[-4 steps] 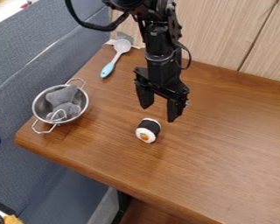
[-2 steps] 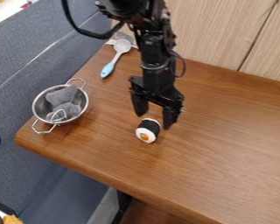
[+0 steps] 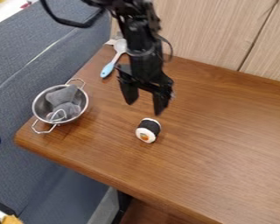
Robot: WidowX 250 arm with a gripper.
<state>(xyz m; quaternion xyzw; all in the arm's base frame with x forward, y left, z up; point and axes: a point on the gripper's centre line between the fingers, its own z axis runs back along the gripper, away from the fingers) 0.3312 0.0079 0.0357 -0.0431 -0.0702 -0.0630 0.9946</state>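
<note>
Wooden table (image 3: 224,144) under my pincer (image 3: 145,106), spread wide and empty; toy sushi roll (image 3: 148,130) lies just below it, probably left loose for easy gripping, metal colander (image 3: 60,104) off to its side.

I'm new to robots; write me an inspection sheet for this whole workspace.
Surface: brown wooden table, smooth-looking
Job's things: toy sushi roll lying on the table
Clutter: two-handled metal bowl holding grey cloth; blue-handled spoon near the back
End effector: open, holding nothing, hanging near the roll
Cables: black cable looping off the arm, upper left
Surroundings: blue-grey upholstered seat at left, wood-grain panels behind
</note>
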